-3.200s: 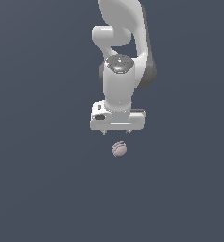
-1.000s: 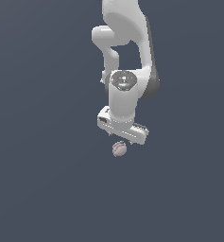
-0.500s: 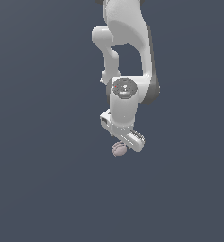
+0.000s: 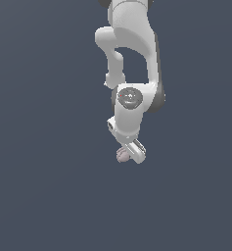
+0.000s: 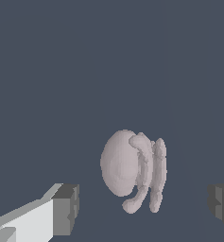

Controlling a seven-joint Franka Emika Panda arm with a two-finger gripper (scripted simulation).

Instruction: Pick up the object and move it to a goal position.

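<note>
Gripper [image 5: 142,208] jaws apart, straddling grooved pinkish-grey object [image 5: 132,170], untouched.

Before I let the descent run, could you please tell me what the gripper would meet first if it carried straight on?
Probably the small pinkish-grey grooved lump, lying between the open gripper's grey-tipped fingers; depth is unclear.

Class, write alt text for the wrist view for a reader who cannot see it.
A small pinkish-grey grooved lump sits between the two dark fingertips of the open gripper, touching neither, against a plain dark blue-grey background.
</note>
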